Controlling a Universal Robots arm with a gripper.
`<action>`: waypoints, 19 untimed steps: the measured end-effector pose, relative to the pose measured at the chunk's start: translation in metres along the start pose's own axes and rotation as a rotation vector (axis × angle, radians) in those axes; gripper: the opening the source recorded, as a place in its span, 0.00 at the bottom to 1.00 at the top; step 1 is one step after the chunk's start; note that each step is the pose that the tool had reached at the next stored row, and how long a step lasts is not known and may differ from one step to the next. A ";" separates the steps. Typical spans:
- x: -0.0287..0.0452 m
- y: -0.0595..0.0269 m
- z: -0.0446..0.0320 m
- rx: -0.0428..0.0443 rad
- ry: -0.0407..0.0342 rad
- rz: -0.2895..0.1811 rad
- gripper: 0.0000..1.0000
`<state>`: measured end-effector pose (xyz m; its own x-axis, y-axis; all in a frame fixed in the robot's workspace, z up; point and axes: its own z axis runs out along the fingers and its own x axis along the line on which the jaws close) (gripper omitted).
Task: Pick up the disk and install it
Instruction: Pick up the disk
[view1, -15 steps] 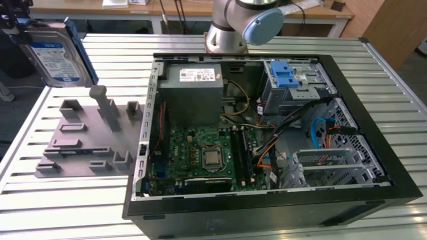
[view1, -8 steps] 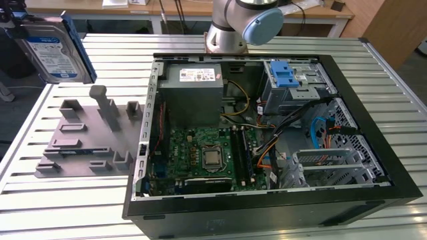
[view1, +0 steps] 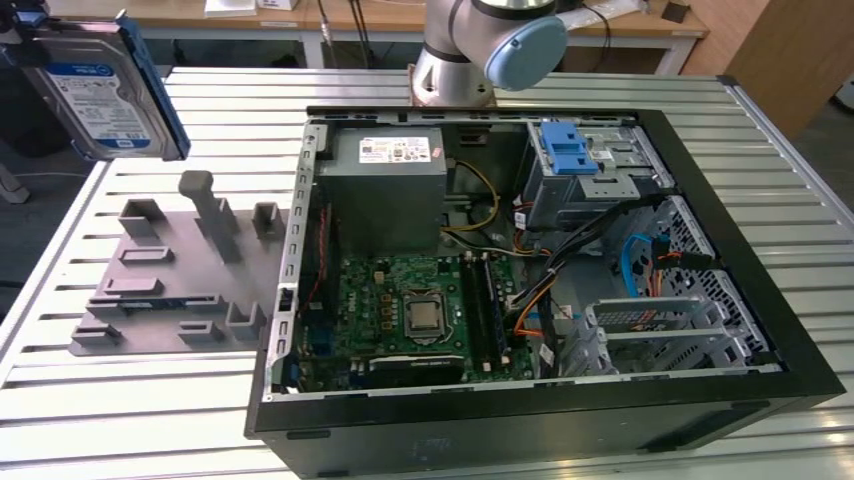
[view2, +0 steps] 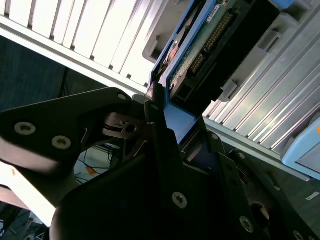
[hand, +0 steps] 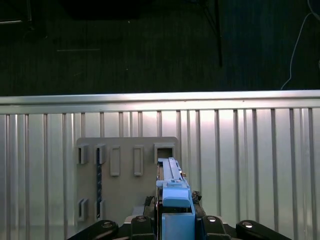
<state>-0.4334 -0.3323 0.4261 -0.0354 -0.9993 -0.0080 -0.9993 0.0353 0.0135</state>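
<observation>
Black two-finger gripper (view2: 181, 131) is clamped shut on the blue plastic side rail of the flat silver-metal hard disk with blue-and-white label (view1: 104, 92). The disk hangs below the fingers in the air, touching nothing else. Directly beneath the gripper lies a grey slotted fixture plate (hand: 125, 185) on the ribbed metal table (view1: 134, 420). An open black computer case (view1: 534, 420) sits well off to the gripper's side, with its green motherboard (view1: 387, 300) exposed.

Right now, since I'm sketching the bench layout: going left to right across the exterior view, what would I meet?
the disk, raised above the table → grey power supply box inside the open case → blue latch → metal cage
</observation>
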 end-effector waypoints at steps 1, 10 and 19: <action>0.0000 0.0000 -0.0014 0.0000 0.0000 0.000 0.36; -0.0001 0.0002 -0.0129 0.0001 0.0000 0.000 0.36; -0.0002 0.0003 -0.0239 0.0000 0.0000 0.000 0.36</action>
<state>-0.4334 -0.3323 0.4500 -0.0354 -0.9993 -0.0080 -0.9993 0.0353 0.0135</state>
